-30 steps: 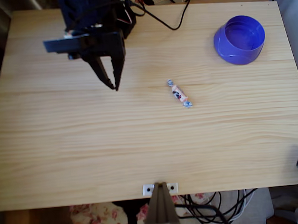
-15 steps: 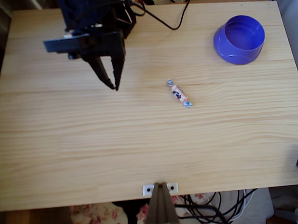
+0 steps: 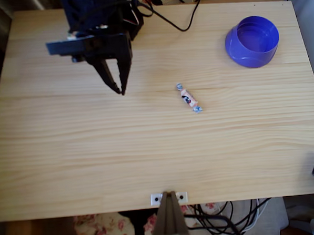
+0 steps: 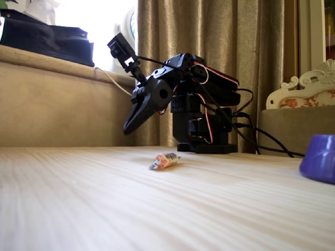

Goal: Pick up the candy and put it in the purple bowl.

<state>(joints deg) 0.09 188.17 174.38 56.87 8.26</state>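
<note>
Gripper point(image 3: 118, 89) fully closed, tips meeting, holding nothing. Candy point(image 3: 188, 98) lies on table right of tips, well apart. Likely light, crinkly, slippery; pinch the firm middle, not twisted ends.

Black pincer point(image 3: 118, 89), pink-white candy point(image 3: 188, 98), purple bowl point(image 3: 252, 41), pale wood-grained table point(image 3: 148, 155).

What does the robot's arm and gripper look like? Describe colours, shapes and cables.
The arm is black with blocky motor housings and black and red cables looping over it. The gripper has two black fingers tapering to points. A small black camera sits on a bracket above it.
</note>
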